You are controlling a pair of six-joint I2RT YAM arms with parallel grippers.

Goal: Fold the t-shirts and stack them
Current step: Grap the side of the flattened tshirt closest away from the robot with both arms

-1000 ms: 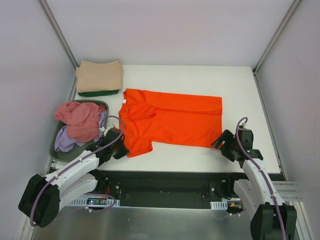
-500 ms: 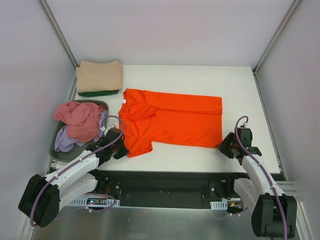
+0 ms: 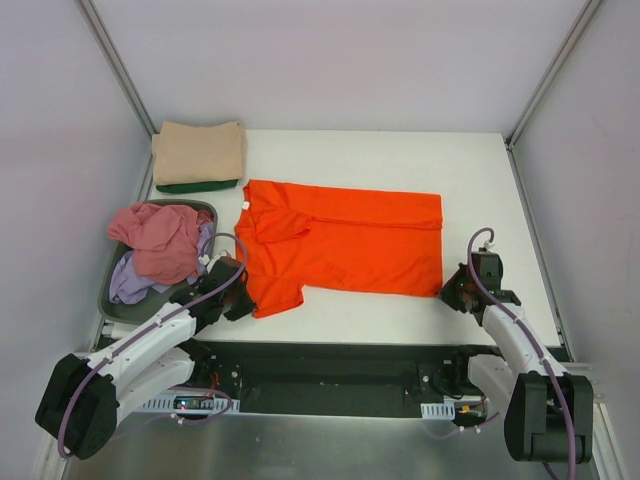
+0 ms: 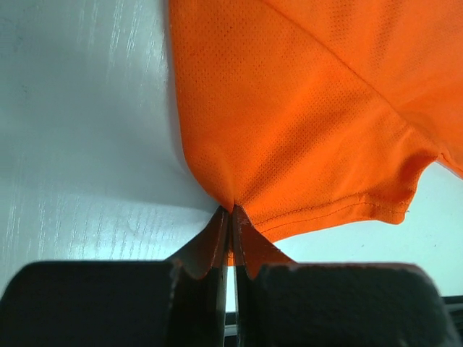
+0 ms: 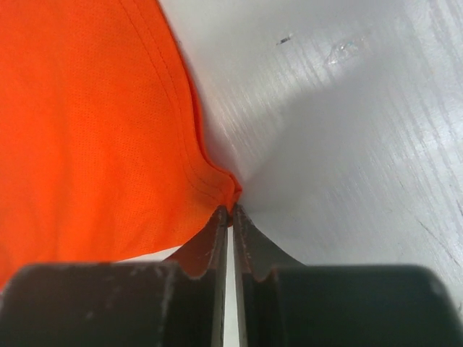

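**Orange t-shirt pinched at both near corners**

The orange t-shirt (image 3: 345,240) is spread across the middle of the white table (image 3: 400,160), with its neck turned to the left and its hem to the right. A long fold line is seen along its far side, and the cloth near the collar is rumpled.

The left gripper (image 4: 231,213) is closed on the near left edge of the shirt, just beside the stitched sleeve hem. Its fingers (image 4: 206,249) are pressed together with a pinch of orange cloth caught at their tips. The right gripper (image 5: 231,211) is likewise clamped on the near right corner of the hem, where the stitched edge is drawn into a small point between the tips.

At the far left corner of the table a folded tan t-shirt (image 3: 200,150) is laid on a folded dark green t-shirt (image 3: 198,185), of which only a near strip is shown. A dark grey basket (image 3: 112,308) stands at the left edge. A crumpled pink t-shirt (image 3: 160,240) is heaped in it over a lilac t-shirt (image 3: 128,282).
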